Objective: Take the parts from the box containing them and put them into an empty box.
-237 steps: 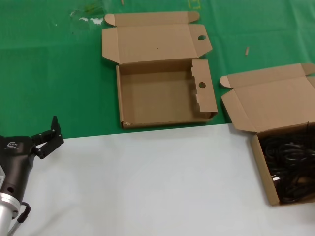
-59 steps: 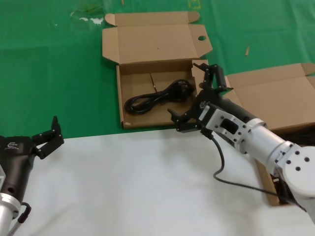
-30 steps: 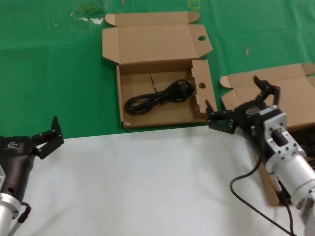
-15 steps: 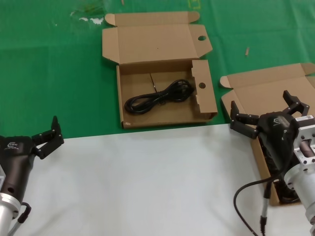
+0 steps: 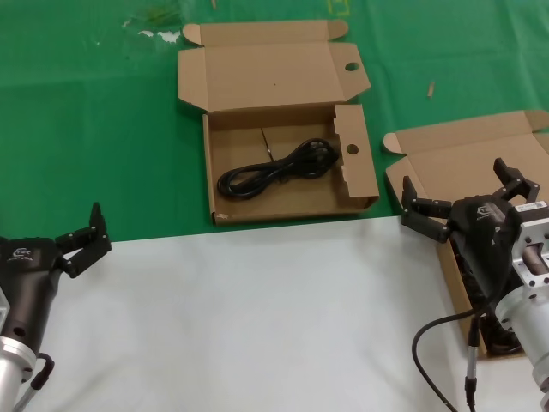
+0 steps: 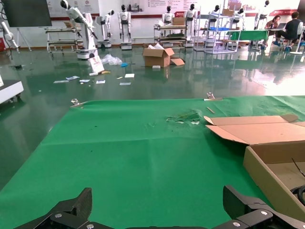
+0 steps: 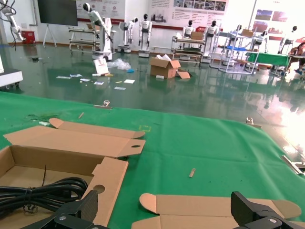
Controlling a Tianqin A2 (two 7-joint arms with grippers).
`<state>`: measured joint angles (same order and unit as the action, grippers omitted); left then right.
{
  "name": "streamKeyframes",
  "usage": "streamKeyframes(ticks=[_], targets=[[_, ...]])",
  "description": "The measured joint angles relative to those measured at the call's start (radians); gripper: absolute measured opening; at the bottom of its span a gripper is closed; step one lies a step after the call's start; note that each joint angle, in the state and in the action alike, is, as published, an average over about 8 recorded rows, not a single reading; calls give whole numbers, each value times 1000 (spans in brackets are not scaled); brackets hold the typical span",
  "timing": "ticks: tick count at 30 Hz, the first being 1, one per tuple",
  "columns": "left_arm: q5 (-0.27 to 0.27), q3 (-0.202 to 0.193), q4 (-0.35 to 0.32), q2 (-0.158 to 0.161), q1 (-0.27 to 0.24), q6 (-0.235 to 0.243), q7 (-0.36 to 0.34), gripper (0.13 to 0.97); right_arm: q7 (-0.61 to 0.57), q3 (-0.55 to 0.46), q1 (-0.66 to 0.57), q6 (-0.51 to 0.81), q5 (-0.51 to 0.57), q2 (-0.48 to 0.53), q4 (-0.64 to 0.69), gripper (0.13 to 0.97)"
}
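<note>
The holed box (image 5: pixel 225 182) lies open at the middle back with one coiled black cable (image 5: pixel 274 172) in it. The plain-lid box (image 5: pixel 457 296) lies open at the right, its lid (image 5: pixel 472 163) folded back. Its cables (image 5: pixel 500 336) are mostly hidden behind my right arm. My right gripper (image 5: pixel 455 182) is open and empty over that box's back-left corner. In the right wrist view the gripper (image 7: pixel 164 200) spans the plain lid (image 7: pixel 214 210), with the holed box (image 7: pixel 107 179) and cable (image 7: pixel 38 191) beside. My left gripper (image 5: pixel 86 240) is parked, open, at the left.
A green cloth (image 5: pixel 86 129) covers the back of the table and a white sheet (image 5: pixel 257 318) covers the front. In the left wrist view, my left gripper (image 6: pixel 157 195) faces bare green cloth, with the holed box's wall (image 6: pixel 267 174) off to one side.
The holed box, empty at first, now holds one cable. My right gripper has left that box and moved right to the plain-lid box, barely moving in the last half second. The left arm has not moved.
</note>
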<state>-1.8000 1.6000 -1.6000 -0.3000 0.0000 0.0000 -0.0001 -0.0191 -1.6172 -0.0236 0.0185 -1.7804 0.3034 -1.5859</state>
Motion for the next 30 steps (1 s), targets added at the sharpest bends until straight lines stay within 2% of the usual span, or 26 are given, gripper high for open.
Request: streamKeyframes(ticks=[30], targets=[[0,0,0,0,0,0,0,966,0,0,0,0,0,0,0,966]])
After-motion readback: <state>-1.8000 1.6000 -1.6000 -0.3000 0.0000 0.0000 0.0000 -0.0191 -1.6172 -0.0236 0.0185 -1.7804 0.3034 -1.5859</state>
